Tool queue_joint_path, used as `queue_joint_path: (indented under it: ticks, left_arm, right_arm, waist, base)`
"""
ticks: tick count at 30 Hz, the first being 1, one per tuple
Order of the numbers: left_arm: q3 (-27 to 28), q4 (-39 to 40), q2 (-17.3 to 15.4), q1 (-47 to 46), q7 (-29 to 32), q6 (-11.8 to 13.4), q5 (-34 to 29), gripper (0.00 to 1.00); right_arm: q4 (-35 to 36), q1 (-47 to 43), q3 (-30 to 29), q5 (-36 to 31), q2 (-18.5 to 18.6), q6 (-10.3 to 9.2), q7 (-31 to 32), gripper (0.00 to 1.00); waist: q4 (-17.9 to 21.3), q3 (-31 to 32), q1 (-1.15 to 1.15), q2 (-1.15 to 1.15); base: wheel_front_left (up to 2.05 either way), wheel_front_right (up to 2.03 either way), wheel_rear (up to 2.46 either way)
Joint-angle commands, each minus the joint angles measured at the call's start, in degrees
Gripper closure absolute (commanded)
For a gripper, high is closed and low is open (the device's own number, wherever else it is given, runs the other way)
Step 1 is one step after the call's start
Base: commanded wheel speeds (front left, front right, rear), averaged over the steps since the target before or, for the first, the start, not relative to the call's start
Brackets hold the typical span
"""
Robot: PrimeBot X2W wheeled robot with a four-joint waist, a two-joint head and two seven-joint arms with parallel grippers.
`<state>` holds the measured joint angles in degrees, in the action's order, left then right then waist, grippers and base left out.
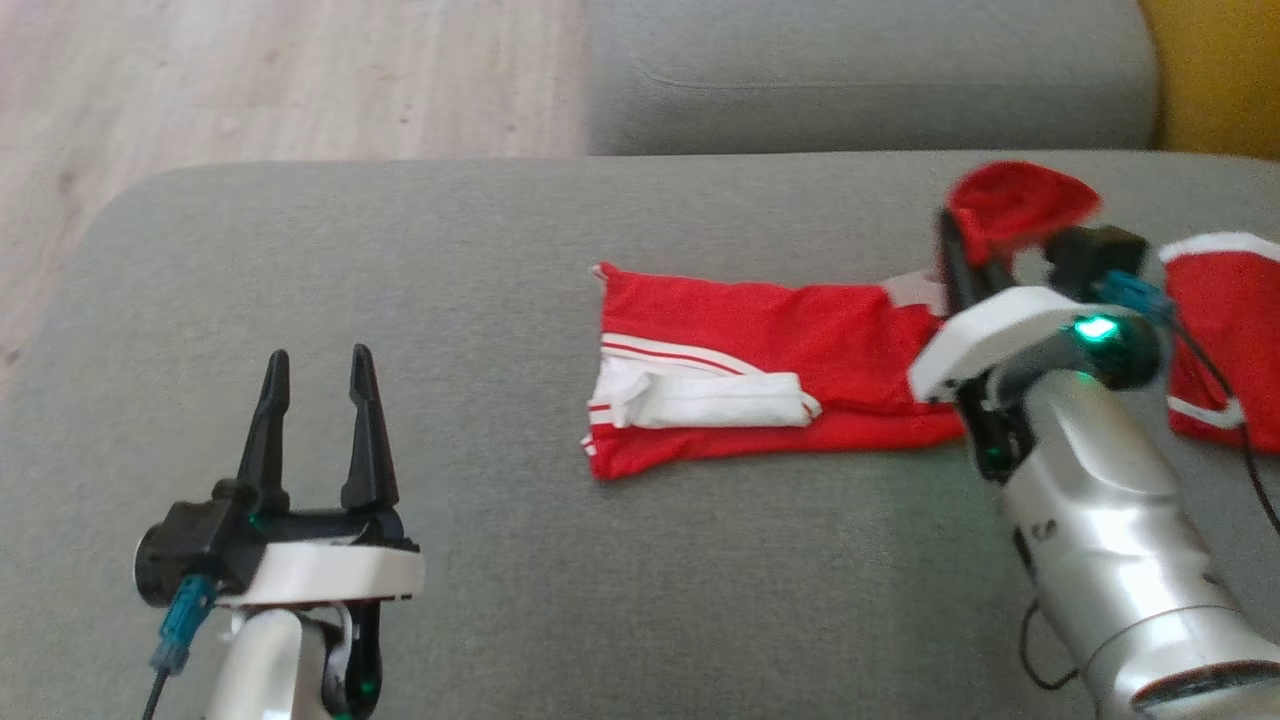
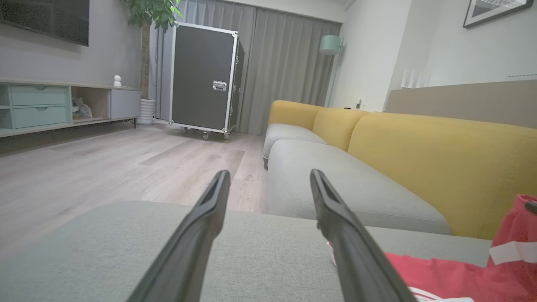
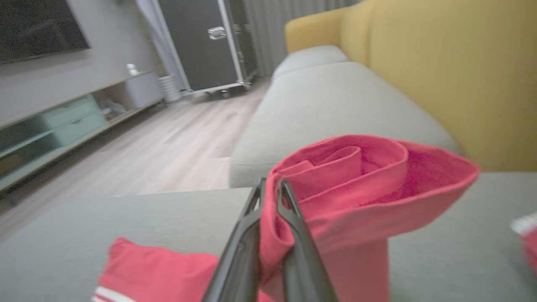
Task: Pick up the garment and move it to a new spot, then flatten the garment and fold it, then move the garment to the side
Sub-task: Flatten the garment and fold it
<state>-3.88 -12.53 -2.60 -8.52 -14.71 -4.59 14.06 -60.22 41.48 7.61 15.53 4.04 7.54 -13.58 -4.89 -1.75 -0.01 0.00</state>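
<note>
Red garment (image 1: 780,370) lies mostly flat on grey sofa seat (image 1: 400,250), right of centre. At one end the right fingers (image 3: 237,247) are clenched on a fold of it, which stands lifted off the cushion. Lower left, the left fingers (image 1: 365,430) are spread wide, holding nothing, well apart from the cloth.

We saw a grey sofa cushion (image 1: 480,560) carrying everything. On it, toward three o'clock from its middle, lay a red garment (image 1: 800,340) with white trim, spread flat, its white-striped end at nine o'clock. Its two o'clock end rose off the cushion. A further red-and-white part (image 1: 1220,330) lay at the three o'clock edge. A second grey cushion (image 1: 870,80) sat just beyond at twelve.
</note>
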Motion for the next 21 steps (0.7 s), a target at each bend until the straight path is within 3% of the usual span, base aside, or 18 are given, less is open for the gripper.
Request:
queue_joint_path:
  ticks: [1, 9, 21]
  left_arm:
    - [1.42, 1.76, -0.28, -1.20, -0.29, -0.09, -0.40, 0.00]
    - [-0.44, 0.97, -0.28, -2.02, -0.29, -0.35, -0.35, 0.00]
    - [-4.34, -0.18, -0.28, -3.70, -0.29, 0.23, 1.04, 0.00]
  right_arm:
    - [3.78, 0.54, 5.47, 3.63, -1.13, -0.05, 0.51, 1.00]
    - [9.24, -0.79, 21.22, 15.44, -1.15, -0.05, 2.68, 1.00]
    - [4.95, -1.12, 30.81, 23.07, -1.15, -0.05, 1.10, 1.00]
  waist:
    - [-1.96, 0.53, 0.01, 0.00]
    - [-7.29, -0.33, 0.01, 0.00]
    - [-13.77, -2.40, 0.01, 0.00]
  base:
    - [0.00, 0.00, 0.00]
    - [0.00, 0.00, 0.00]
    - [0.00, 0.00, 0.00]
